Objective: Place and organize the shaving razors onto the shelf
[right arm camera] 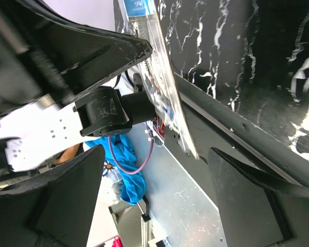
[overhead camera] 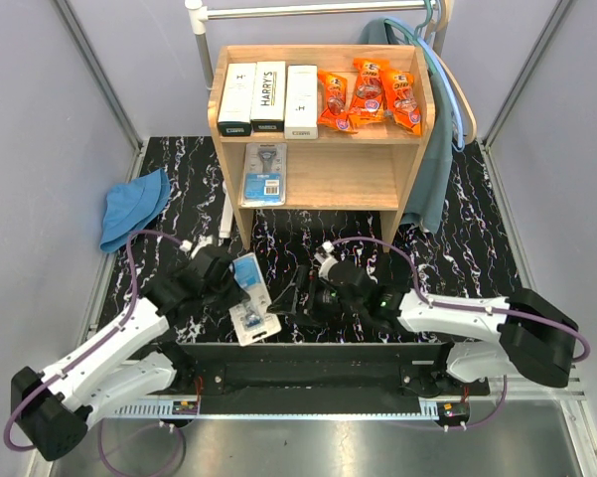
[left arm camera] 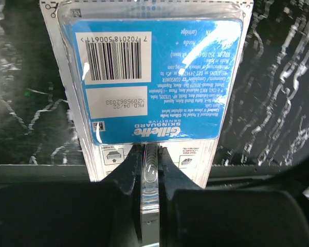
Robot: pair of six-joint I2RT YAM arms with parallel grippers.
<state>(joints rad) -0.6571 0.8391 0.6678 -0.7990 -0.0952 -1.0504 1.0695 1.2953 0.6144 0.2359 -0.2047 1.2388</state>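
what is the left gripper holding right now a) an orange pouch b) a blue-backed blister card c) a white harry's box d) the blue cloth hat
B: the left gripper is shut on the clear plastic bubble of the blue-backed blister card, barcode side facing its wrist camera, while the orange pouches and white boxes sit on the top tier of the shelf.

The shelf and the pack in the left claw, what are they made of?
Shelf: looks like pale unpainted wood or wood-look board, matte, with faint grain. Pack: seems to be clear glossy plastic over a blue printed card; glare streaks show on its bubble.
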